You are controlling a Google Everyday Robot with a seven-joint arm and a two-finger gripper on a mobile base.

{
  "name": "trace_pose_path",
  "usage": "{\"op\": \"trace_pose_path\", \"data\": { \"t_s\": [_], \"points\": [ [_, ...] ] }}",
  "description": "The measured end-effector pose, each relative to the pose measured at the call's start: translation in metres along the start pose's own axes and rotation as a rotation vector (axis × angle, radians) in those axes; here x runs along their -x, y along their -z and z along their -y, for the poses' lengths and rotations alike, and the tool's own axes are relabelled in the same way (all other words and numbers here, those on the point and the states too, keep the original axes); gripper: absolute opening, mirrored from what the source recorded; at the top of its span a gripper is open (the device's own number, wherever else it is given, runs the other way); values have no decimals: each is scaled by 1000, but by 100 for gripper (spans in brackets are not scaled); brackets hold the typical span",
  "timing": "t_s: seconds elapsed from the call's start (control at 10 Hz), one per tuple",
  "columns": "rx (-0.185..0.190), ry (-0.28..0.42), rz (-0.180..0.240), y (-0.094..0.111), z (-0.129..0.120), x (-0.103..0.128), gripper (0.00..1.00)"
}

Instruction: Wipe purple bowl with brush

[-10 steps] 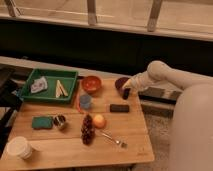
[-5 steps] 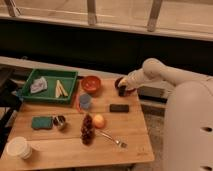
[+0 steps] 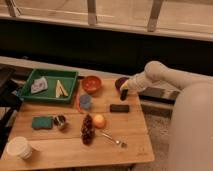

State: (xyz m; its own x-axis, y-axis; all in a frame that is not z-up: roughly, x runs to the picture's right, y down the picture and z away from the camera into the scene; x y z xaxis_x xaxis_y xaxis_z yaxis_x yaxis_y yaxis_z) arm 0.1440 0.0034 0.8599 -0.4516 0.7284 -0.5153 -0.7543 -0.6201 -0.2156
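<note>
Okay, we put the gripper [image 3: 125,87] at the front-right rim of the purple bowl [image 3: 119,80]. The jaws are clamped shut on what we take to be the brush [image 3: 123,94], a dark stick with its long axis pointing down. The bowl's hollow lies just behind-left of the brush tip. The black block [image 3: 119,108] lies in front of the bowl.
</note>
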Motion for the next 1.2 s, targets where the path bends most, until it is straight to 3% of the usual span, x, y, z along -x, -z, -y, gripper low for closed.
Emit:
{"op": "trace_pose_path", "data": {
  "t_s": [0.4,0.5,0.7,0.9,1.2],
  "points": [
    [-22,-11,12,-2,1,31,0],
    [-12,15,11,-6,-14,30,0],
    [11,45,5,-10,-30,25,0],
    [32,79,-17,-10,-39,6,0],
    [9,84,-36,-8,-32,-11,0]
  ]
}}
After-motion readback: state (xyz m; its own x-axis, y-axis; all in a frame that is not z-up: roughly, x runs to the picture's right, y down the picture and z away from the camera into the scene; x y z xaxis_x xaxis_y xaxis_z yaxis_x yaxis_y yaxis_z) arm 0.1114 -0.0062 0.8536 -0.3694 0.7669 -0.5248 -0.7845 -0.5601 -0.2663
